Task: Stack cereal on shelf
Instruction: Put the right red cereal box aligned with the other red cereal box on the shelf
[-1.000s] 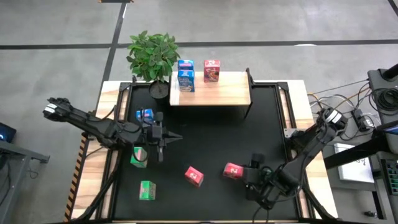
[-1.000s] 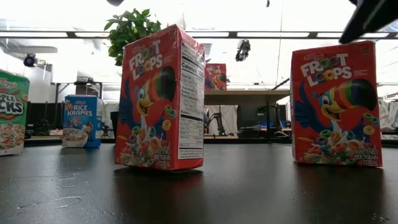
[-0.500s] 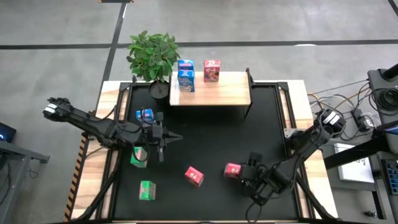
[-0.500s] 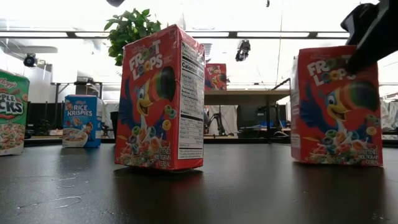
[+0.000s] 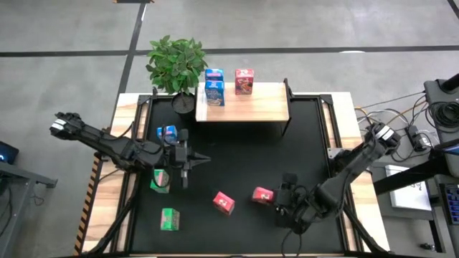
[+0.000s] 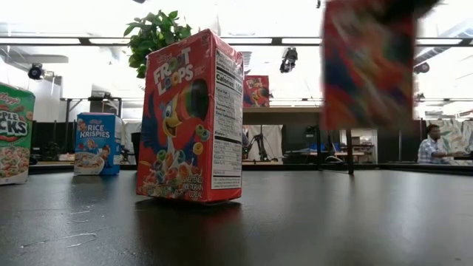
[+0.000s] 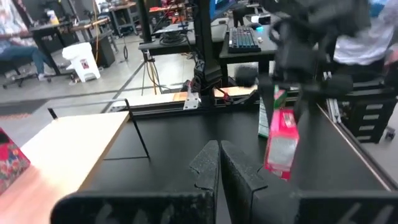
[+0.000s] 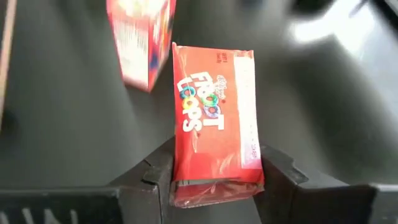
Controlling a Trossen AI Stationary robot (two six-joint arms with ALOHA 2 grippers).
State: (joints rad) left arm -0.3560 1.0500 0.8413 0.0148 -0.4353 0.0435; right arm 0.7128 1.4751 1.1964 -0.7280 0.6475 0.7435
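Note:
My right gripper (image 5: pixel 281 198) is shut on a red-pink cereal carton (image 5: pixel 263 194), which shows lifted and blurred in the low view (image 6: pixel 367 63). A second red-pink carton (image 5: pixel 224 203) stands on its base on the black mat. My left gripper (image 5: pixel 188 161) is shut and empty over the mat's left half. The light-wood shelf (image 5: pixel 265 104) at the far edge carries blue cartons (image 5: pixel 214 87) and a red-pink one (image 5: pixel 244 81). A blue carton (image 5: pixel 167 132) and two green cartons (image 5: pixel 161 180) (image 5: pixel 170 219) sit at the left. My right gripper pinches the red-pink carton between its two fingers (image 8: pixel 158 177), on two opposite sides of its upper end (image 8: pixel 214 180). The fingers come from above, slanting from the table's right. The carton hangs upright below them, clear of the mat.
A potted plant (image 5: pixel 177 64) stands at the shelf's left end. The mat between the shelf and the cartons is bare (image 5: pixel 251 154). In the room behind, a person (image 6: pixel 431 144) sits at a desk.
My right gripper has come down onto the right-hand red-pink carton, taken hold of its top and lifted it clear of the mat, shifting it slightly toward the table's left. The other red-pink carton has stayed where it was.

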